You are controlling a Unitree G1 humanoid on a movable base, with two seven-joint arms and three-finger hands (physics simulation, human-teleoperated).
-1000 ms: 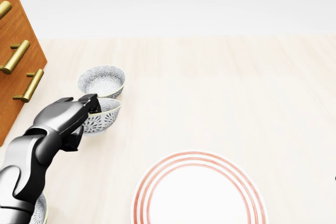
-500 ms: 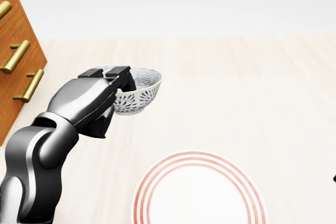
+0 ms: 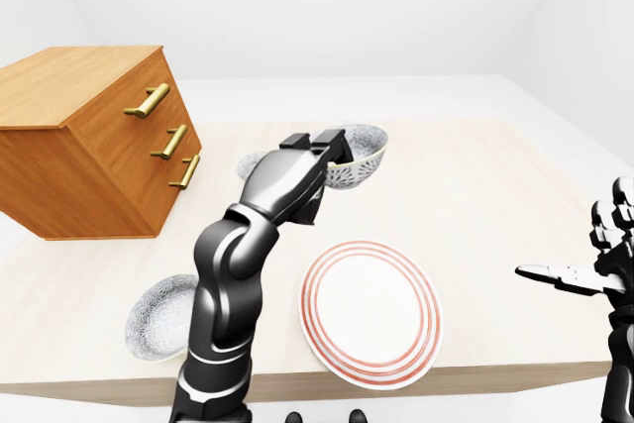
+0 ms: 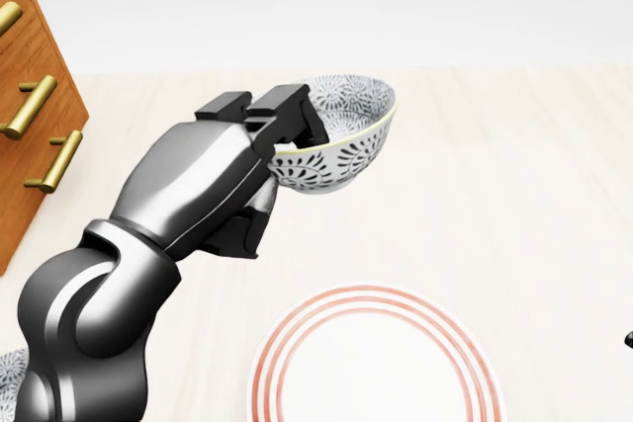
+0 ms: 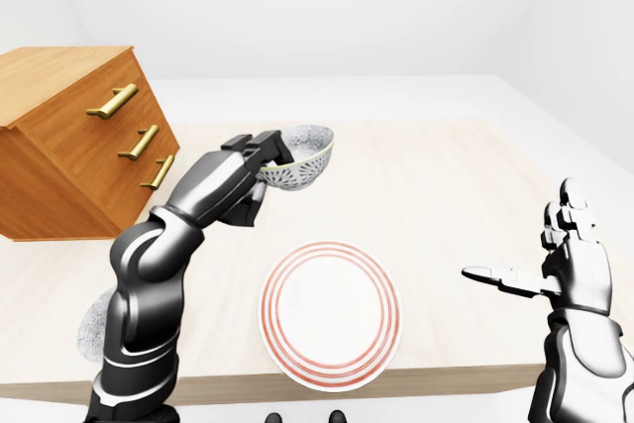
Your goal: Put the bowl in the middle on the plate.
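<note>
The left hand (image 4: 282,130) is gripping the bowl (image 4: 341,140) by its rim, tilted — the plate (image 4: 376,368) is lying below it in the head view, a touch rightward.

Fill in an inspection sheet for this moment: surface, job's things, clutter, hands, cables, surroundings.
Surface: pale wooden table.
Job's things: patterned bowl held tilted in the air above the table; red-ringed plate bare.
Clutter: second bowl partly hidden by the arm; third bowl near the table's bottom-left edge.
Hands: left hand gripping the bowl's rim; right hand open, off to the right.
Cables: nothing seen.
Surroundings: wooden drawer cabinet, white walls.
</note>
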